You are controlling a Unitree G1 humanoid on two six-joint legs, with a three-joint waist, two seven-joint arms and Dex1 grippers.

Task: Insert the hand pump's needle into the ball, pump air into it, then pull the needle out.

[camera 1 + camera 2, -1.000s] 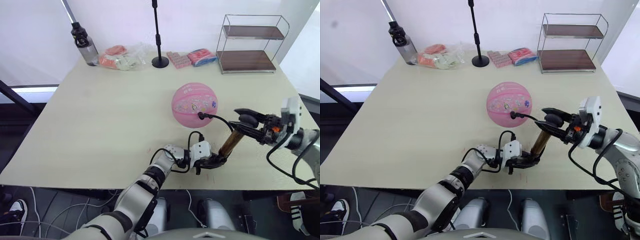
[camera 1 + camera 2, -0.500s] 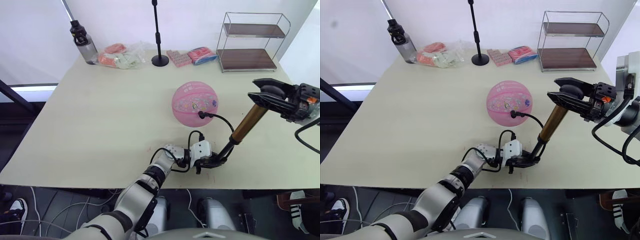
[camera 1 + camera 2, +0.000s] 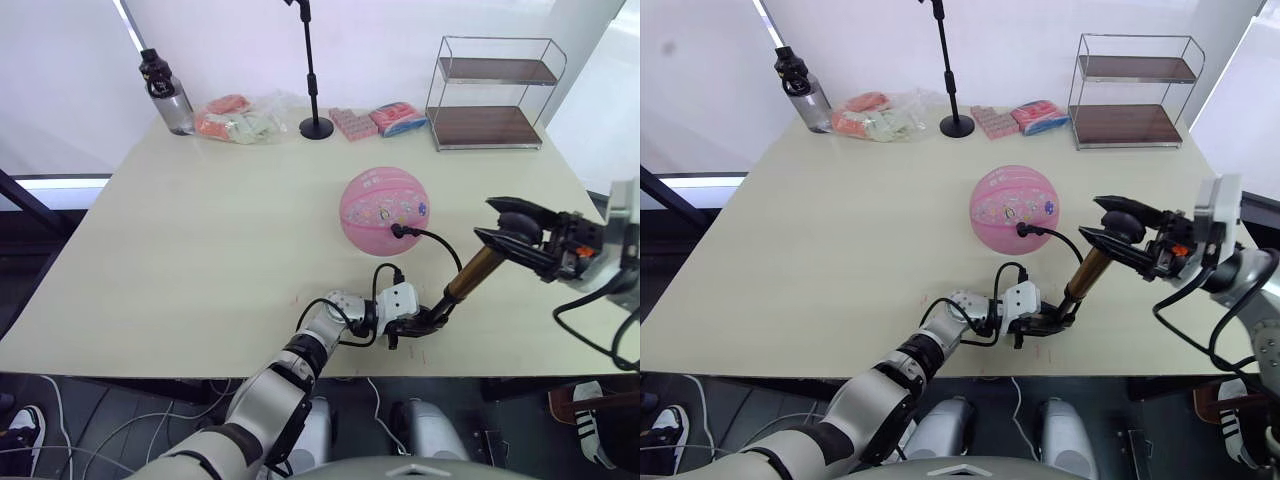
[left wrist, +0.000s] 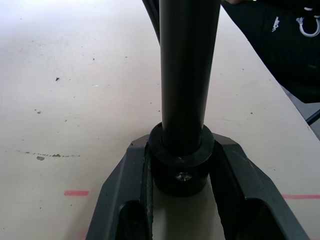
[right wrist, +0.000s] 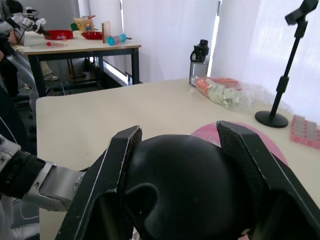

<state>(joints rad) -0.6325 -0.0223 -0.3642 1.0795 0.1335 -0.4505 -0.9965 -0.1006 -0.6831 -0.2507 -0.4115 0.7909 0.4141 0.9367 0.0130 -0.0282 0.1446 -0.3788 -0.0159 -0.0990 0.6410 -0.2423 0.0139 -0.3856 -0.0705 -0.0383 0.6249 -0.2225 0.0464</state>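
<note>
One beige table (image 3: 200,230), white curtains (image 5: 165,30) behind.

Standing tilted near the table's front edge: hand pump (image 3: 470,280), bronze-gold barrel, black base low, rounded black handle up. Curving from its base, thin black hose (image 3: 440,243) reaching the pink cartoon-printed ball (image 3: 384,209), round, mid-table; needle (image 3: 397,231) fitting sitting at its valve.

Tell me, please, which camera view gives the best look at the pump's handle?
The right wrist view: the black handle sits large between the right gripper's two fingers. The eye views show it small and side-on above the pump barrel. The left wrist view shows the pump's base end clamped in the left gripper.
</note>
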